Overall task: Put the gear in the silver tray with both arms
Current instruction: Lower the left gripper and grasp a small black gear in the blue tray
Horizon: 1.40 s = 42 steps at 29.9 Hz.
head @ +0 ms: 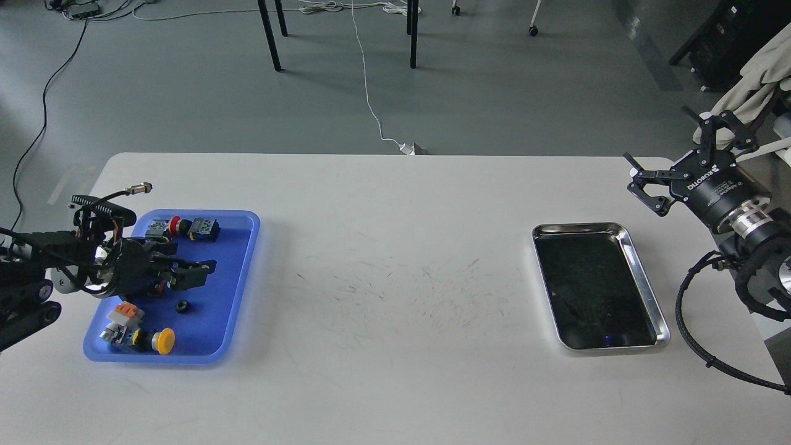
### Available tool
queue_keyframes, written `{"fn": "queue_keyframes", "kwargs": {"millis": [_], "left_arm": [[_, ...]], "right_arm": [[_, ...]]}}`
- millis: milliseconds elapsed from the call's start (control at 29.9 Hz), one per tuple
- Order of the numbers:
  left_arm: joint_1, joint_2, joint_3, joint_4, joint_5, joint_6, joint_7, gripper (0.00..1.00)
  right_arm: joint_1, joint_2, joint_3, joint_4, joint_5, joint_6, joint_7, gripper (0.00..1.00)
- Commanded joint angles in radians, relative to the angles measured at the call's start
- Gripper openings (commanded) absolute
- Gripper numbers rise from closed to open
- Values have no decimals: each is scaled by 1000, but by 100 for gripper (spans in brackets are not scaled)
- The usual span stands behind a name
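Hovering over the blue tray (238, 259), left jaws (201, 274) unclear; right jaws (670, 157) spread wide, empty.

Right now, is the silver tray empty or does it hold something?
Empty. The silver tray shows only its bare dark bottom; the small parts all lie in the blue tray.

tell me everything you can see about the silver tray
The silver tray is a shiny rectangular metal tray, apparently stainless steel, with rounded corners and a raised polished rim around a dark reflective bottom. It lies flat on the white table, on the right side, its long side running away from the camera. It looks empty: nothing lies in it and nothing but the table touches it. The right claw hangs open beyond its far right corner, well clear of it.
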Motion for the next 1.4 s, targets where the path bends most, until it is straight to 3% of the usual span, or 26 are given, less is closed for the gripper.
{"fn": "queue_keyframes", "kwargs": {"millis": [0, 201, 568, 769, 902, 969, 1370], "left_arm": [[7, -19, 0, 33, -1, 1, -7, 86], [7, -51, 0, 89, -1, 1, -21, 84], [29, -62, 3, 118, 0, 0, -35, 66], [29, -59, 29, 118, 0, 1, -35, 46], [29, -59, 31, 119, 0, 1, -35, 23], [27, -57, 31, 118, 0, 1, -35, 17], [-34, -17, 17, 75, -9, -2, -38, 13]], "right_arm": [[0, 0, 0, 0, -8, 0, 0, 99], [-1, 2, -1, -1, -14, 0, 1, 99], [0, 2, -5, -1, -14, 0, 1, 99], [-1, 2, -5, -1, -22, 0, 1, 99], [0, 2, -5, -1, -22, 0, 0, 99], [0, 2, -5, -1, -22, 0, 1, 99], [3, 0, -5, -1, -22, 0, 0, 99]]}}
